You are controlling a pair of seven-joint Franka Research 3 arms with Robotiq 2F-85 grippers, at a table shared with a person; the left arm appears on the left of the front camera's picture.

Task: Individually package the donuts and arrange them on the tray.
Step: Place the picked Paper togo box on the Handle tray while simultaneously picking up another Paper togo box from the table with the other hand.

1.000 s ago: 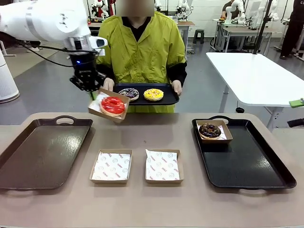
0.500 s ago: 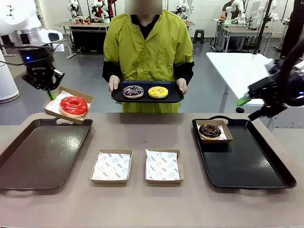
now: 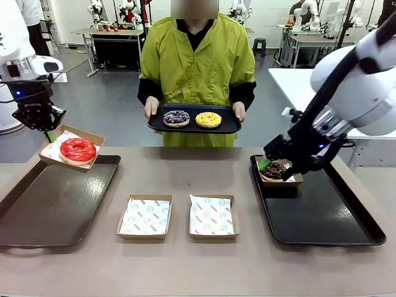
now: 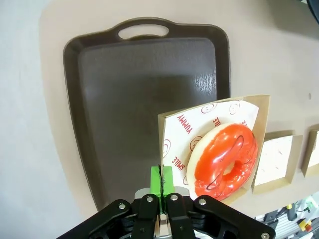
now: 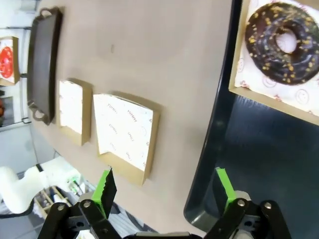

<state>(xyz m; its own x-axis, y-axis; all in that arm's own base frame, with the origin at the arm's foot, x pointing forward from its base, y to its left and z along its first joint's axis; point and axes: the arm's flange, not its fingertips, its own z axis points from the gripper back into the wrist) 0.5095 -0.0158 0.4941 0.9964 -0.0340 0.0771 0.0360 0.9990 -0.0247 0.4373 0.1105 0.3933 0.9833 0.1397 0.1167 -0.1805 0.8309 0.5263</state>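
Left end effector (image 4: pixel 161 175) clenched on box (image 4: pixel 180 130) holding red donut (image 4: pixel 225 160); right end effector (image 5: pixel 164 175) released, empty

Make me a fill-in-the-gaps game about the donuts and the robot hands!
1. The left gripper is shut on a box holding the ____ donut.
2. The person's tray carries ____ donuts.
3. The right gripper, near the chocolate donut, is ____.
Missing words: red; two; open.
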